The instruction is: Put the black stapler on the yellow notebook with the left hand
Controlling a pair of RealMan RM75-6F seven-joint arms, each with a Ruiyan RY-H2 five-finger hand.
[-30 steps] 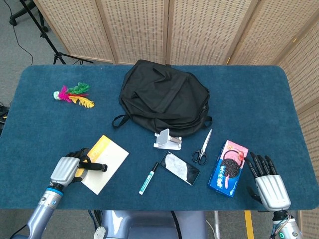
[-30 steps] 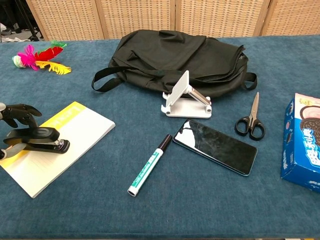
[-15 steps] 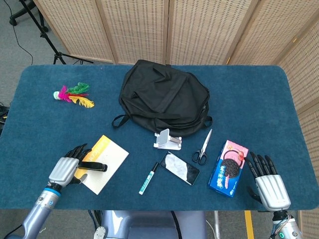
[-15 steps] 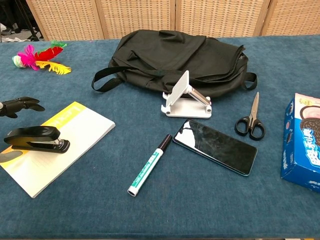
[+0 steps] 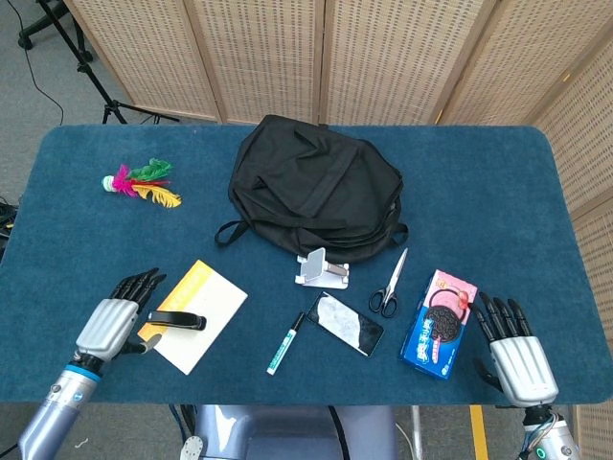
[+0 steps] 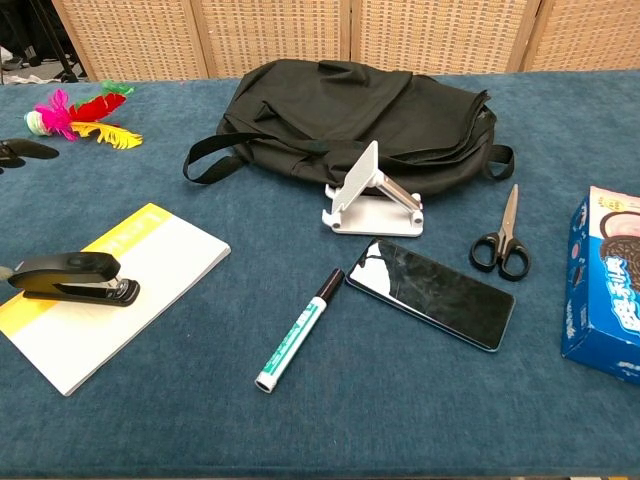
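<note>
My left hand [image 5: 107, 325] hovers near the front left corner of the blue table [image 5: 498, 192], fingers spread and holding nothing, just left of the black stapler [image 5: 176, 320], which lies flat on the yellow notebook [image 5: 208, 316]. From the chest view, the stapler [image 6: 72, 278] sits across the notebook's [image 6: 140, 270] left end, on its yellow strip and white cover, with no finger touching it; only dark fingertips [image 6: 25, 149] show at the left edge of that view. My right hand [image 5: 512, 351] hovers at the front right corner of the table, fingers extended and apart, empty, just right of a blue cookie box [image 5: 439, 323]. A black backpack [image 5: 314, 188] lies at the table's middle toward the back edge, and a white phone stand [image 5: 320, 267] sits just in front of it, touching or nearly touching its lower edge. A smartphone [image 5: 346, 323] lies face up in front of the stand, with a green-and-white marker [image 5: 285, 342] to its left and black-handled scissors [image 5: 390, 284] to its right, between the phone and the cookie box. A feathered shuttlecock [image 5: 137, 182] in pink, green and yellow lies well apart from the rest, near the back left corner. Behind the table stands a woven folding screen [image 5: 326, 57].
</note>
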